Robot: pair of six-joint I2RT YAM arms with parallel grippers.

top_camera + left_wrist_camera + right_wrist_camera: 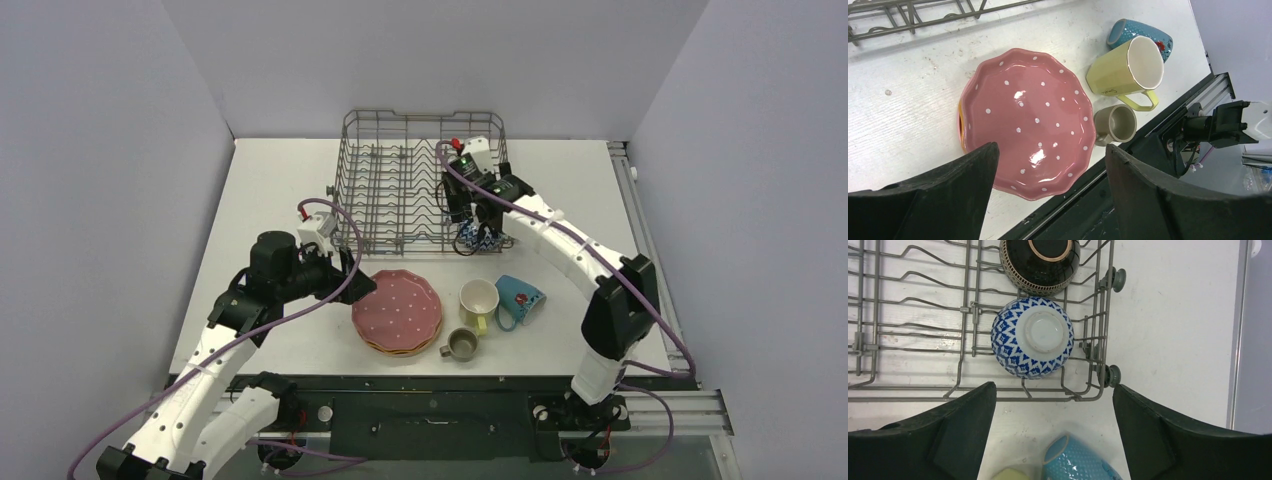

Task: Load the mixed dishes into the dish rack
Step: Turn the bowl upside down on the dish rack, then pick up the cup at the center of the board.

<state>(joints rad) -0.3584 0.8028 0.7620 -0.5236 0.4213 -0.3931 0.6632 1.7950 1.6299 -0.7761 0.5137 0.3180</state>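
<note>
The dish rack (400,175) stands at the back of the table. In its near right corner an upturned blue-white bowl (1033,337) and a dark brown bowl (1040,262) sit among the tines. My right gripper (1054,387) hangs open just above the rack's near edge, holding nothing. A pink dotted plate (1028,120) tops a stack, with an orange rim (962,125) showing beneath it. My left gripper (1050,147) is open over the plate's back left edge, not touching it. Beside the stack are a yellow mug (1125,70), a blue mug (1140,32) on its side and a small grey mug (1118,124).
The table's front edge and black frame rail (1128,165) run close in front of the plate stack and grey mug. White walls enclose the table on three sides. A metal rail (640,220) lines the right side. The rack's left rows (908,330) hold no dishes.
</note>
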